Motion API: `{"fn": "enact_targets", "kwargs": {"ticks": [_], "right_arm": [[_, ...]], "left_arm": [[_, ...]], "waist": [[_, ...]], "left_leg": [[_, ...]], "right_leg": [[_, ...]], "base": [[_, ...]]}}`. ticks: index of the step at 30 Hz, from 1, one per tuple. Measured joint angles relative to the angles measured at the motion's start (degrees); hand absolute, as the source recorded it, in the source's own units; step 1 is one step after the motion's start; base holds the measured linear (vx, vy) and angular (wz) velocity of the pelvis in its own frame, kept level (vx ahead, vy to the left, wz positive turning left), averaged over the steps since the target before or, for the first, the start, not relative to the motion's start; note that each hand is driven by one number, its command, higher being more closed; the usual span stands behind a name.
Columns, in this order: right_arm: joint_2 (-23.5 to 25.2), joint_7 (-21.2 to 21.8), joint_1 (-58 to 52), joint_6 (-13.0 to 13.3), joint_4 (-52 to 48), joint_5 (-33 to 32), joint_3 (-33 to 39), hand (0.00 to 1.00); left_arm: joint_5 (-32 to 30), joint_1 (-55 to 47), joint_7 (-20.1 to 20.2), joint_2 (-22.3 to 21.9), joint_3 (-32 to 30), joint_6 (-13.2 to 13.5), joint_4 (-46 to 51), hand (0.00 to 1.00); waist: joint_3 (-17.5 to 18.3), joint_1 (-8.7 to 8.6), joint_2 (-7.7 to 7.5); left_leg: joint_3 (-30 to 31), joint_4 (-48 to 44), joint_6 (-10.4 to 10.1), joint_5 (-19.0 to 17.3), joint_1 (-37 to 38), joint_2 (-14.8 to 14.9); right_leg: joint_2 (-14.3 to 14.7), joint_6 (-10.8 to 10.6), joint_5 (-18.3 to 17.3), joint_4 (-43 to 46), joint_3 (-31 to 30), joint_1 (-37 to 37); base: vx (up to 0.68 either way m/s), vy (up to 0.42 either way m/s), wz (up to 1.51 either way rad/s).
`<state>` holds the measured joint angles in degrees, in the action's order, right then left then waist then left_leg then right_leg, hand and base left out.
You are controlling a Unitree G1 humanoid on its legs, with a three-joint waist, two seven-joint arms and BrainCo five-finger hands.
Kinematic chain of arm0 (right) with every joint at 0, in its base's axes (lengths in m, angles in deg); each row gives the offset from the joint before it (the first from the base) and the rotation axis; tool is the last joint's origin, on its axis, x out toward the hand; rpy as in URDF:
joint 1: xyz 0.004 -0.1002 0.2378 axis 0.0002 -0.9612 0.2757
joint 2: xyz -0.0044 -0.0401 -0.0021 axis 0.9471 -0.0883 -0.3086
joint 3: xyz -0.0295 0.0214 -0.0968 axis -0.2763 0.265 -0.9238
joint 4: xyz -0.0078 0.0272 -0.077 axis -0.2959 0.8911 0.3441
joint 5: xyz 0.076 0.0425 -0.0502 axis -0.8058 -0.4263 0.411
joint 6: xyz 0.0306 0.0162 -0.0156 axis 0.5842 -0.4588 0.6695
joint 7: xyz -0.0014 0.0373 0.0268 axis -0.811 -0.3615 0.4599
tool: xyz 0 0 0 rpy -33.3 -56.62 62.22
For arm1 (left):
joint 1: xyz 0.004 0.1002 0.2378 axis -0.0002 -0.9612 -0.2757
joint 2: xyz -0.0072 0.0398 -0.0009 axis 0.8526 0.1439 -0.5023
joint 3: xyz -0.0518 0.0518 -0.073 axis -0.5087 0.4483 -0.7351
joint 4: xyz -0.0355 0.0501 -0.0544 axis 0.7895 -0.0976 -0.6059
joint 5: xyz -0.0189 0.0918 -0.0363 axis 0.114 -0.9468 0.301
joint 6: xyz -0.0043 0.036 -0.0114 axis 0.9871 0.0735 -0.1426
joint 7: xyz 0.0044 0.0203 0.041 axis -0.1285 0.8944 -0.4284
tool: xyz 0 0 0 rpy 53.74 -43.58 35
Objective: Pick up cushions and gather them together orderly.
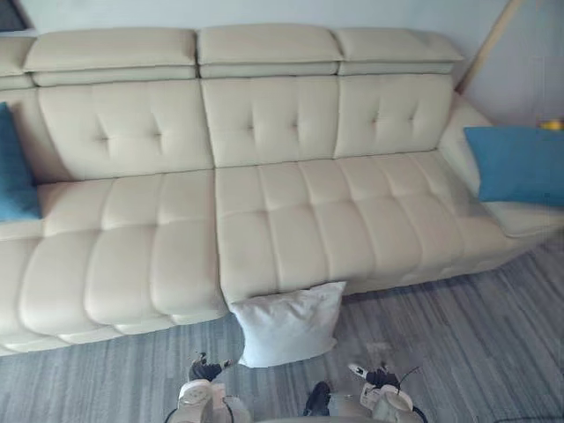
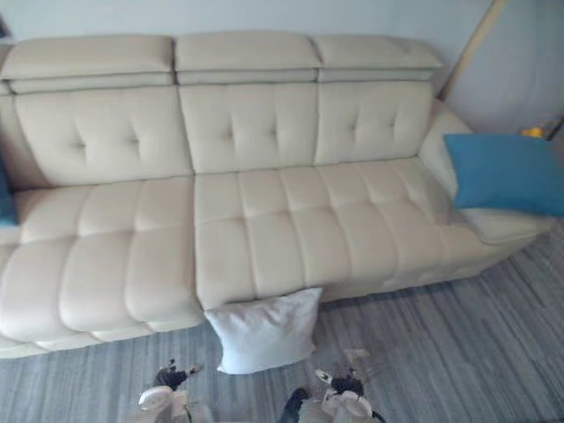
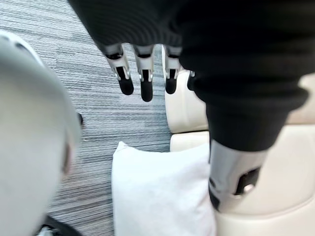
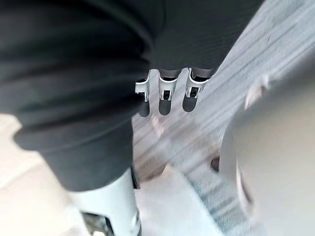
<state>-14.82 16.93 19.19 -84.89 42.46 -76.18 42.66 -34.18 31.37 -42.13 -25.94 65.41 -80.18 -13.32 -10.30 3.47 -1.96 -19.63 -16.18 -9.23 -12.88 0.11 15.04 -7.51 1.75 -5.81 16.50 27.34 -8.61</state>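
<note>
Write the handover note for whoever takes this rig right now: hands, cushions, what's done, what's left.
Left hand: open, fingers straight, holding nothing, low over the floor near the white cushion.
Right hand: open, holding nothing, also low.
Cushions: the white cushion stands on the floor, leaning on the front of the sofa. The right blue cushion is propped on the sofa's right armrest. The left blue cushion is on the seat at the far left.
Done: nothing gathered yet; the three lie far apart.
Left: pick up the white cushion, probably first, then bring all three together in a tidy row.
</note>
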Motion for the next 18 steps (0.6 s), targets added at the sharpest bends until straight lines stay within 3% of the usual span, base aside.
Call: {"fn": "enact_targets", "kwargs": {"ticks": [4, 7, 8, 10, 11, 14, 16, 17, 18], "right_arm": [[-1.8, 0.1, 0.8, -0.7, 1.7, 0.0, -0.5, 0.00], [-2.6, 0.3, 0.8, -0.9, 1.8, 0.1, -2.3, 0.00], [-2.9, 0.3, 0.8, -0.8, 1.6, 0.1, -3.1, 0.00], [-3.2, 0.2, 0.5, -0.7, 1.7, 0.0, -4.2, 0.00], [-3.2, -0.1, 0.9, -0.7, 1.6, -0.1, -4.1, 0.00], [-4.6, -0.2, 1.3, -0.1, 1.3, -0.7, -3.1, 0.00], [-4.2, -0.2, 1.1, 0.0, 1.3, -1.1, -0.3, 0.00], [-4.0, -0.2, 1.1, 0.0, 1.3, -1.1, 0.3, 0.00], [-2.6, -0.3, 1.1, 0.0, 1.2, -1.2, 1.0, 0.00]], "left_arm": [[0.1, 0.6, -0.2, 0.4, 1.4, -0.1, -1.2, 0.00], [0.1, 0.2, -0.1, 0.3, 1.6, 0.0, -1.2, 0.00], [0.1, 0.2, -0.2, 0.5, 1.5, 0.0, -1.1, 0.00], [0.8, 1.2, -0.1, 1.0, 1.3, 0.3, 0.0, 0.00], [0.8, 2.1, -0.2, 0.6, 1.6, 0.3, 0.6, 0.00], [0.8, 2.4, -0.2, -0.6, 3.8, 0.3, 0.6, 0.00], [0.8, 2.4, -0.1, -1.5, 4.0, 0.3, 0.6, 0.00], [0.7, 2.4, -0.1, -1.6, 4.0, 0.3, 0.6, 0.00], [0.6, 2.7, 0.0, -1.5, 3.9, 0.3, 0.5, 0.00]], "waist": [[-0.6, -0.29, 0.92], [-1.2, -0.38, 2.13], [-1.2, -0.34, 1.84], [-1.7, -0.38, 1.54], [-2.7, -0.01, 1.71], [-3.6, -0.22, 3.01], [-3.6, -0.19, 3.64], [-3.5, -0.21, 3.74], [-3.6, -0.06, 3.15]], "left_leg": [[-0.6, 3.0, -1.5, 0.8, 1.0, -0.1], [-0.2, 2.3, -3.0, -0.2, 1.8, 2.3], [0.7, -1.1, -1.8, -0.1, 0.9, 4.0], [6.4, -16.0, 6.1, 1.5, -8.6, 5.9], [6.8, -20.5, 7.6, 1.9, -11.0, 6.0], [6.7, -16.7, 5.1, 0.2, -12.0, -0.7], [4.8, -8.2, 4.9, 0.9, -11.9, -6.6], [4.3, -5.0, 5.3, 2.6, -11.7, -7.8], [3.7, -2.0, 7.3, 4.1, -10.2, -8.7]], "right_leg": [[1.6, -0.1, 0.0, 0.3, -2.8, -2.4], [3.1, -0.3, -4.2, 3.4, -2.8, -2.2], [4.3, 0.4, -5.7, 3.4, -1.9, -1.4], [4.8, 1.3, -6.4, 2.5, 0.7, -0.6], [4.8, 3.2, -5.4, 1.3, 1.9, 1.4], [3.9, 3.4, -5.3, -1.6, 3.1, 4.8], [3.5, 3.2, -5.4, -3.1, 4.5, 6.2], [3.5, 2.8, -5.5, -3.3, 5.0, 6.3], [3.3, 2.0, -5.8, -3.4, 5.1, 6.6]], "base": [[0.01, -0.068, -0.36], [0.10, -0.140, -0.05], [0.14, -0.197, 0.36], [0.12, -0.180, 0.50], [0.18, -0.206, 0.38], [0.18, -0.095, 0.25], [0.16, 0.014, 0.34], [0.18, 0.035, 0.37], [0.18, 0.009, 0.28]]}}
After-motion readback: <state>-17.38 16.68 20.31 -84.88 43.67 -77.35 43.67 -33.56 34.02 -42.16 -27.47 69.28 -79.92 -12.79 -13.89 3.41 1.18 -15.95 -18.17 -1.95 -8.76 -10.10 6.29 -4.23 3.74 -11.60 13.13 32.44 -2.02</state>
